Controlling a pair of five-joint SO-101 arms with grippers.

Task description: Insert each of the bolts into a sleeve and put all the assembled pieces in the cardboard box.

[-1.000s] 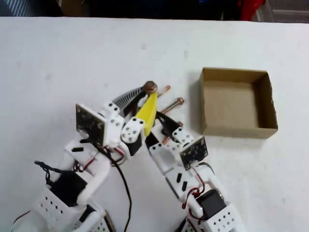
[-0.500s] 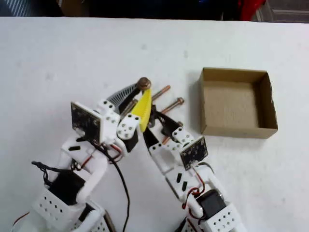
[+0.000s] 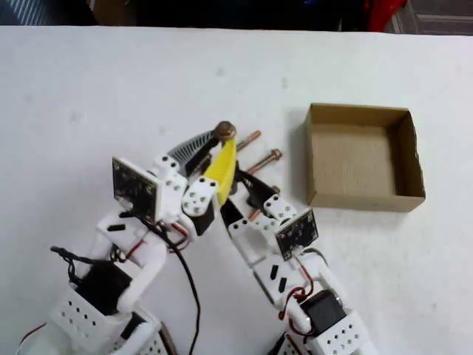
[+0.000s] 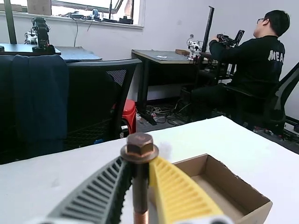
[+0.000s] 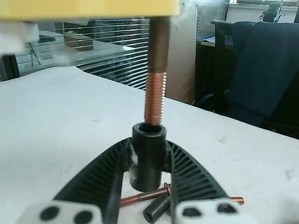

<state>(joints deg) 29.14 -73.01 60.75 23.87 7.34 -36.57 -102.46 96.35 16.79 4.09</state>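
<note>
the copper bolt (image 4: pixel 140 182), hex-headed and threaded low, stands upright, pinched tight in the left gripper (image 3: pixel 222 142); its tip sits at the mouth of the black sleeve (image 5: pixel 148 154) the right gripper (image 5: pixel 148 145) clamps.

place: robotics lab set up in an office room | furniture: black mesh-backed office chair (image 4: pixel 100 100); dark blue jacket (image 4: pixel 32 102) draped over a chair back; grey-topped desk on black legs (image 4: pixel 159 57) | gear: small black robot arm (image 4: pixel 39 30) on a dark side desk; loose cables on the floor (image 4: pixel 163 112) | windows: white slatted blinds (image 5: pixel 105 44) | bench: white worktable (image 3: pixel 89 81)
</note>
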